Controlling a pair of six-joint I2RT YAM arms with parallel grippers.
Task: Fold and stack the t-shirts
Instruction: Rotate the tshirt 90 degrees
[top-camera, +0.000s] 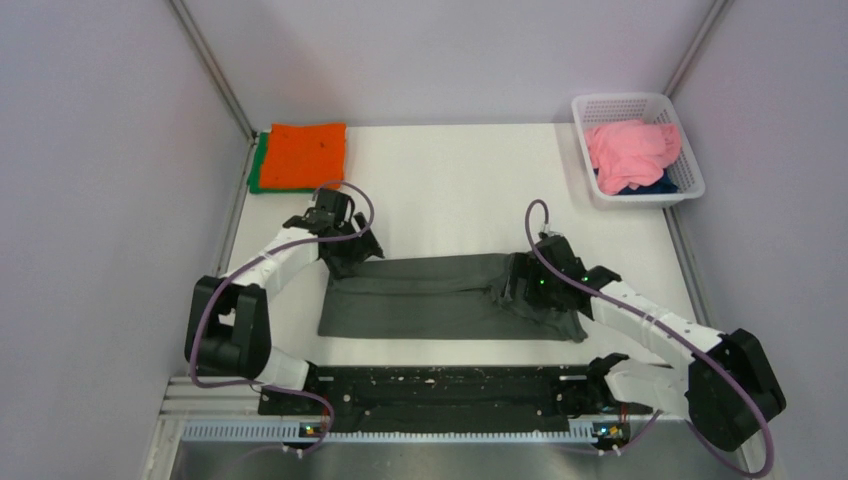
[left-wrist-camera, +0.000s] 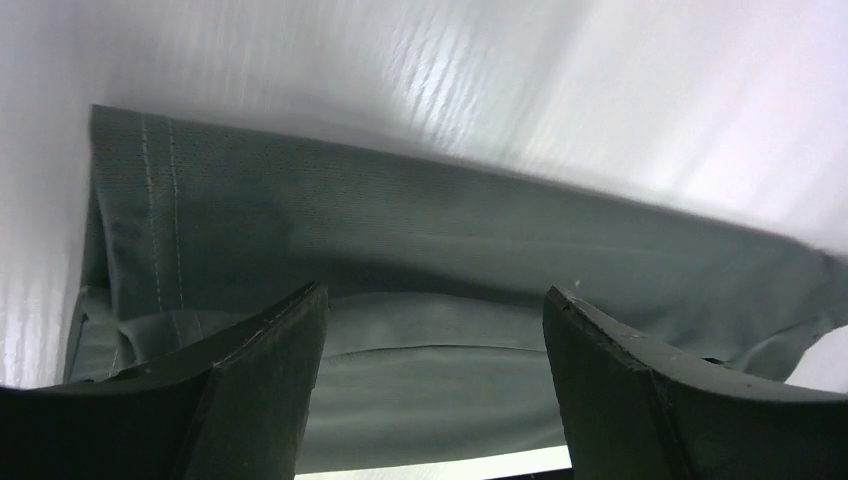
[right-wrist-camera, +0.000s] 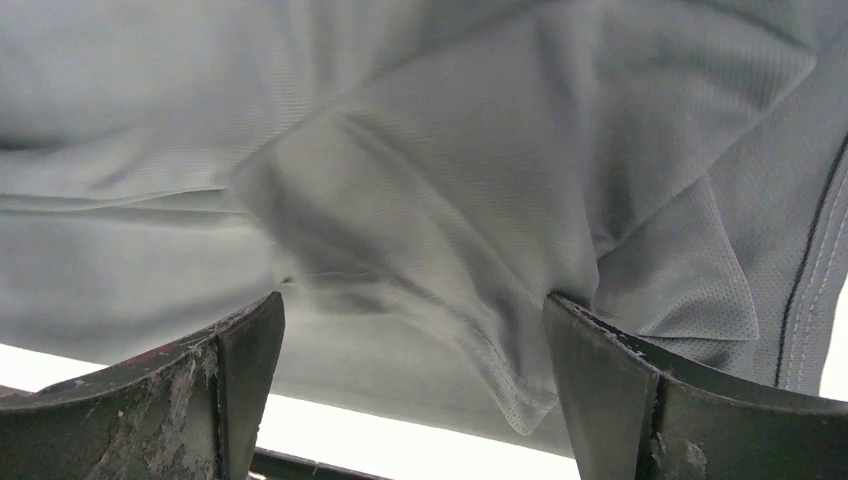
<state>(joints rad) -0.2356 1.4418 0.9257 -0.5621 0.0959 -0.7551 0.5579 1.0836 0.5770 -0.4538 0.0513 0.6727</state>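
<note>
A dark grey t-shirt (top-camera: 440, 295), already folded into a long band, lies across the middle of the white tabletop (top-camera: 450, 180). Its long axis runs left to right between the two arms. The left hand (top-camera: 345, 240) sits at the band's far left corner, by the stitched hem. Its fingers (left-wrist-camera: 290, 330) are spread wide over the cloth and pinch nothing. The right hand (top-camera: 520, 285) is over the opposite end, where the fabric bunches into loose flaps, and it too is spread rather than closed. Each arm is therefore nearest its own end of the shirt. The next fold looks likely to turn on bringing one end along that axis toward the other.

The tabletop is smooth, with bare room beyond the shirt toward the back wall. In the far left corner an orange t-shirt (top-camera: 308, 155) rests folded on top of a green t-shirt (top-camera: 257, 175), well apart from the work. At the far right, a white lattice basket (top-camera: 640, 100) holds a crumpled pink t-shirt (top-camera: 630, 150) lying over a navy t-shirt (top-camera: 655, 185).
</note>
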